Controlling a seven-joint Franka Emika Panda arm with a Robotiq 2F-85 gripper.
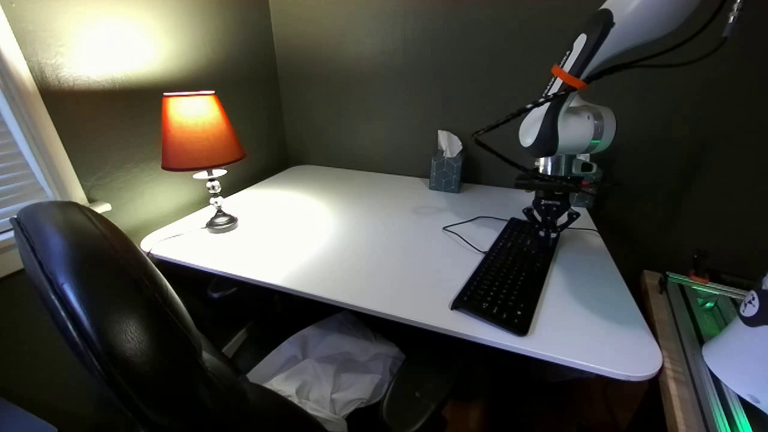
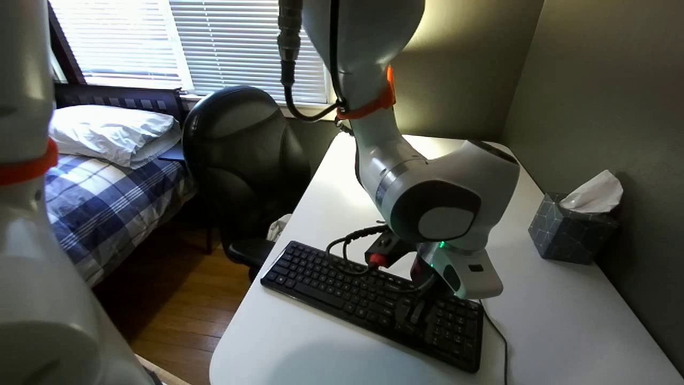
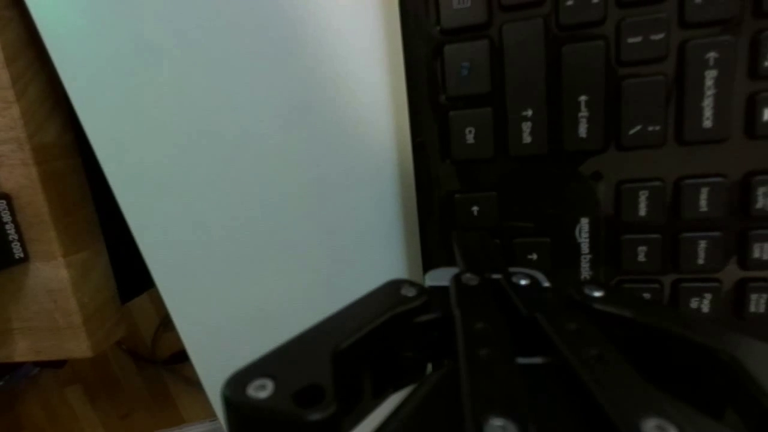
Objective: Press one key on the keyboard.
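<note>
Keyboard (image 1: 507, 279), black, lying on a white table (image 1: 372, 222); gripper (image 1: 548, 235) over its 1 o'clock end in an exterior view.
Gripper narrow: fingers (image 3: 479, 258) drawn together, pointing down; contact with the keyboard cannot be told. Wrist view, clock read from the fingertips: arrow key (image 3: 476, 209) just beside at 12, another arrow key (image 3: 532, 251) near at 3; Ctrl key (image 3: 471, 135) farther out at 12, Enter key (image 3: 583, 96) at 1, Delete key (image 3: 642, 204) between 2 and 3. In an exterior view, clock read from the keyboard: cable (image 1: 445, 228) looped at 10 to 11; tissue box (image 1: 445, 174), grey, at 11; lamp (image 1: 201, 133), lit, orange shade, at 10; chair (image 1: 96, 300), black, at 9. Likewise in an exterior view: bed (image 2: 112, 214), blue plaid, at 10; window (image 2: 240, 45), blinds down, at 11.
</note>
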